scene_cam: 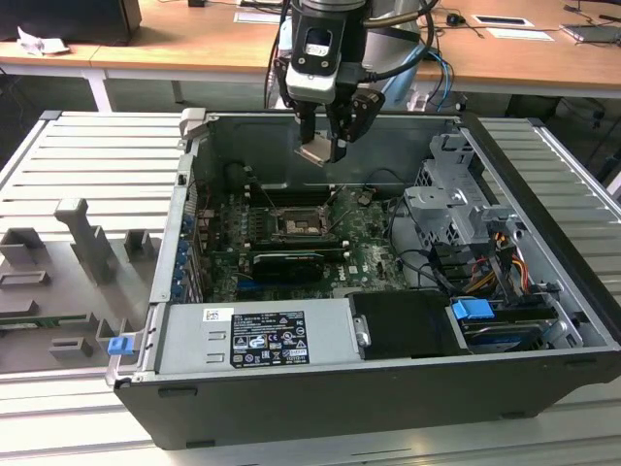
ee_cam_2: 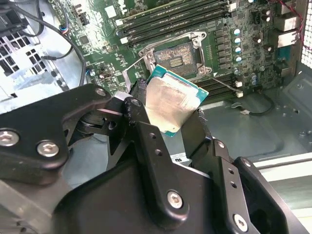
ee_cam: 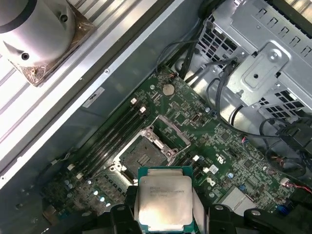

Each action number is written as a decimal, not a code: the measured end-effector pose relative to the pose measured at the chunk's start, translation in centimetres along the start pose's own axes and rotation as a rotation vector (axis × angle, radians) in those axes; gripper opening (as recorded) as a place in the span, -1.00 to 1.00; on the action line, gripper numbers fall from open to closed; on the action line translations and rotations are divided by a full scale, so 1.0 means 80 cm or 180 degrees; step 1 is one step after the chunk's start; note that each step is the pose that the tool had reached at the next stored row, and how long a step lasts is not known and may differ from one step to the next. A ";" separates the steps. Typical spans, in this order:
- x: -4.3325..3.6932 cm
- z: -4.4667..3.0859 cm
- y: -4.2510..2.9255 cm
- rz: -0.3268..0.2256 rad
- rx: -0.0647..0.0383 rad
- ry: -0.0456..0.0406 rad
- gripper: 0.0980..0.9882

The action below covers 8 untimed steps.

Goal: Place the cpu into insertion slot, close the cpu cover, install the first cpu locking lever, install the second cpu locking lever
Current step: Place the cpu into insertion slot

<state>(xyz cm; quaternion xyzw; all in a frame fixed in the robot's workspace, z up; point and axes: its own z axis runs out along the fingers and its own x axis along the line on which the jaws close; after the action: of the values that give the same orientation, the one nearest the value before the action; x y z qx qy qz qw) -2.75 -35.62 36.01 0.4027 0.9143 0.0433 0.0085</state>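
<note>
My gripper (scene_cam: 325, 146) hangs over the open computer case, shut on the cpu (scene_cam: 318, 153) by two opposite edges. In both wrist views the cpu (ee_cam_2: 173, 100) (ee_cam: 165, 195) is a pale metal square on a green carrier, pinched between the black fingers (ee_cam_2: 139, 107). It is well above the motherboard and apart from it. The insertion slot (ee_cam: 141, 152) (ee_cam_2: 175, 56) (scene_cam: 296, 225) lies bare below, dark with a silver rim. The cpu cover (ee_cam: 171, 131) stands swung open at one side of the slot. Thin wire levers (ee_cam_2: 222, 83) lie beside the socket.
Memory slots (ee_cam_2: 170, 19) flank the socket. A black card (scene_cam: 286, 262) lies in front of it, and a labelled power supply (scene_cam: 257, 335) fills the case's front. A metal drive cage (scene_cam: 456, 204) with cables is at the exterior view's right. Grey fixtures (scene_cam: 87, 243) sit on the slatted table.
</note>
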 end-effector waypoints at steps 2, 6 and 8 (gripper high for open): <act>0.000 0.0004 0.0000 0.0052 -0.0001 -0.0004 -0.03; 0.000 0.0009 -0.0001 0.0152 -0.0003 -0.0013 -0.03; 0.000 0.0011 -0.0001 0.0198 -0.0004 -0.0017 -0.03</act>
<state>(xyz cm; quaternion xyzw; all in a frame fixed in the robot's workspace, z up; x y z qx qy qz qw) -2.75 -35.62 35.92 0.4311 0.9012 0.0430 0.0098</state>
